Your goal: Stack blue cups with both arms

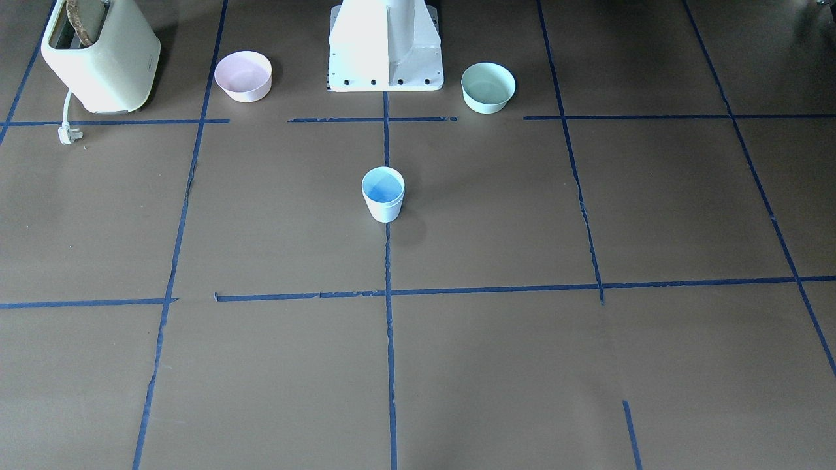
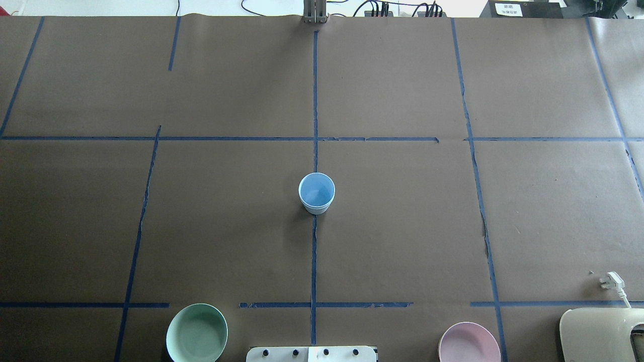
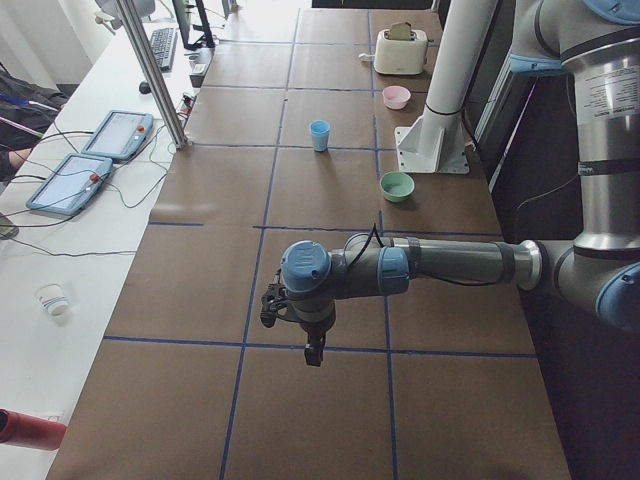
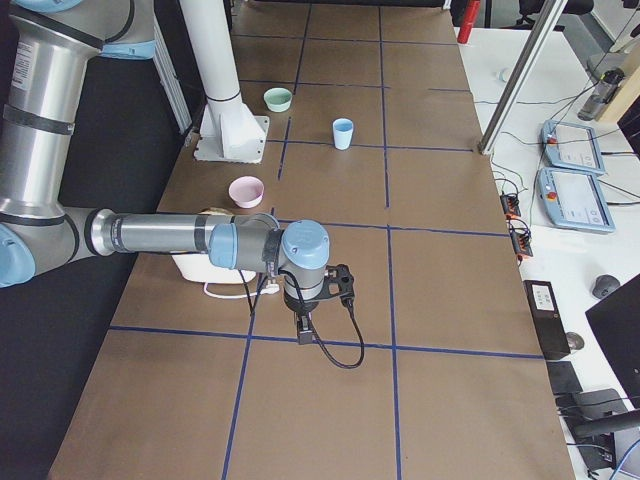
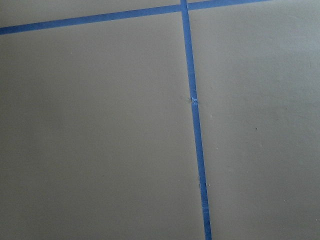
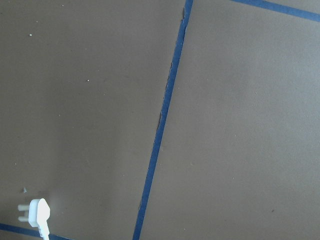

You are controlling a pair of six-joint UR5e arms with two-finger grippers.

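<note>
One blue cup stands upright at the table's middle on the centre tape line. It also shows in the overhead view and both side views. A second cup is not separately visible; I cannot tell whether one is nested inside. My left gripper hangs over the table's left end, far from the cup. My right gripper hangs over the right end, also far from it. Both show only in the side views, so I cannot tell if they are open or shut. The wrist views show only brown paper and blue tape, and in the right one also the toaster's white plug.
A pink bowl and a mint-green bowl flank the white base block. A cream toaster stands beyond the pink bowl, with its white plug on the table under my right wrist.
</note>
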